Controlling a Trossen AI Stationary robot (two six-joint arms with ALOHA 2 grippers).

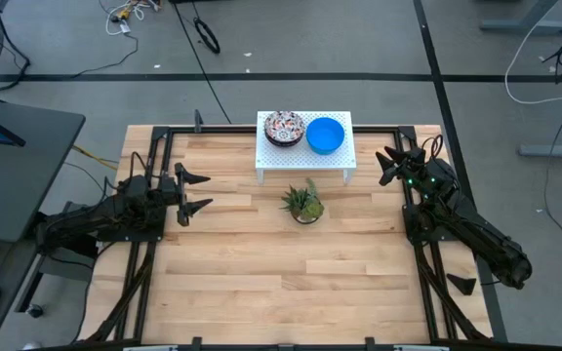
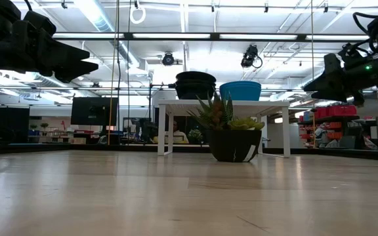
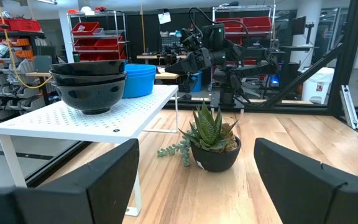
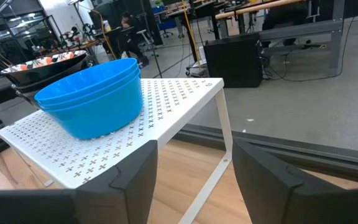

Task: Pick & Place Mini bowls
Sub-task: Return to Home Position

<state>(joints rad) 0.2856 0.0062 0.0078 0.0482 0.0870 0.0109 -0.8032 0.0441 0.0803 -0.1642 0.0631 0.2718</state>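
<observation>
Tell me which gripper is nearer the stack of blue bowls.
Right. The right gripper hovers open just off the white rack's end where the blue bowls sit; the left gripper waits open farther away, past the patterned bowls.

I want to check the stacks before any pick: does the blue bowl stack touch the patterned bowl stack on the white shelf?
Apart. The high view shows a strip of white shelf between the patterned bowl stack and the blue bowl stack.
</observation>
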